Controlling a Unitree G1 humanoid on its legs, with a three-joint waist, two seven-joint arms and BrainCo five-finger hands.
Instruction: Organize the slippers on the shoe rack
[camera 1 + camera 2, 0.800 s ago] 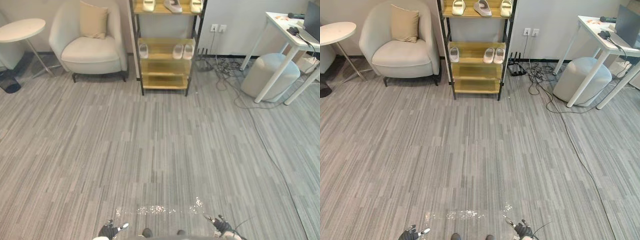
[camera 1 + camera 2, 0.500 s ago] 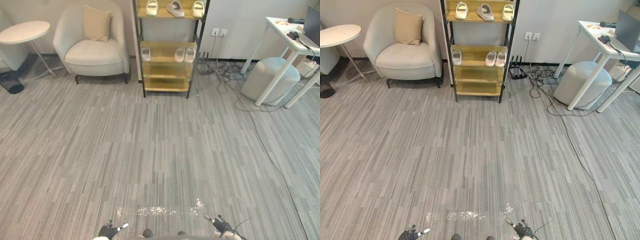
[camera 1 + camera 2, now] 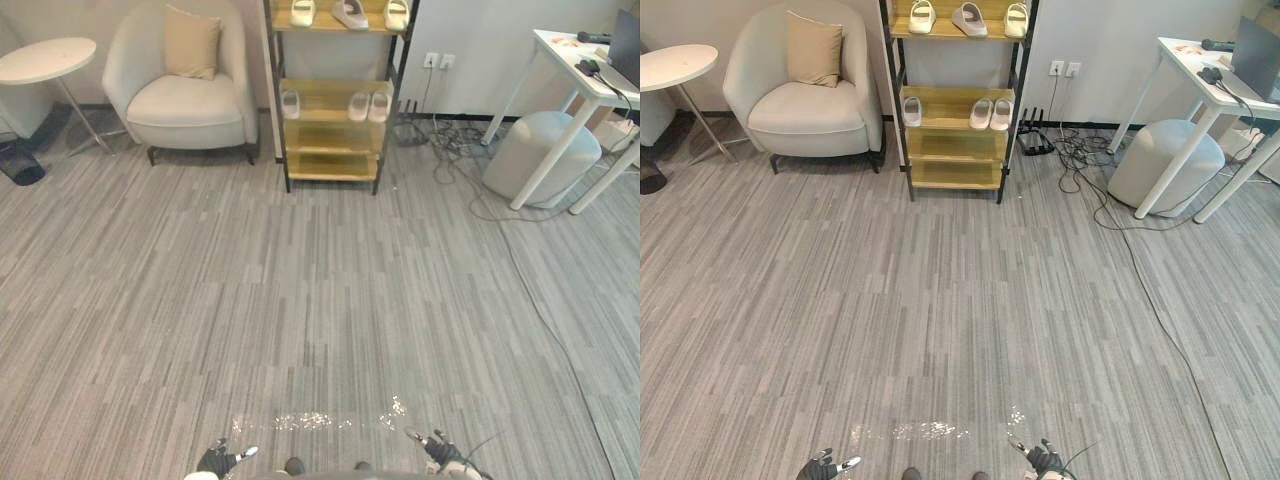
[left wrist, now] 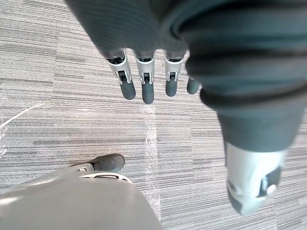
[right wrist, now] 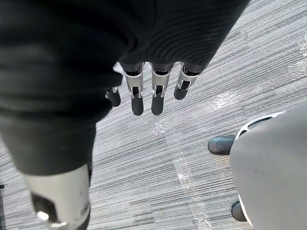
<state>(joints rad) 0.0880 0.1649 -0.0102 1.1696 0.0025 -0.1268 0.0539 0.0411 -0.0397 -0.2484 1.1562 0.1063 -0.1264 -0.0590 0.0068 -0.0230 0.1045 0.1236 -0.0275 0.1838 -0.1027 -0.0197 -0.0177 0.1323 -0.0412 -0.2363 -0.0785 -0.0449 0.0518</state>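
Observation:
A wooden shoe rack [image 3: 285, 135] with a black frame stands far ahead against the wall. Its top shelf carries three pale slippers [image 3: 349, 13]. The shelf below has one slipper [image 3: 290, 103] at its left and a pair [image 3: 368, 105] at its right. The two lowest shelves are bare. My left hand [image 3: 217, 460] and right hand [image 3: 440, 451] hang low at the bottom edge of the eye views, far from the rack. In the wrist views the left hand's fingers [image 4: 148, 86] and the right hand's fingers [image 5: 144, 96] are straight over the carpet, holding nothing.
A cream armchair [image 3: 185, 90] with a cushion and a round white side table [image 3: 45, 55] stand left of the rack. Right of it are loose cables [image 3: 455, 150], a grey pouf [image 3: 540, 155] and a white desk [image 3: 590, 75]. Grey carpet lies between me and the rack.
The whole picture shifted slightly, so the camera moved. Both hands stay low and open, and the slippers have not moved.

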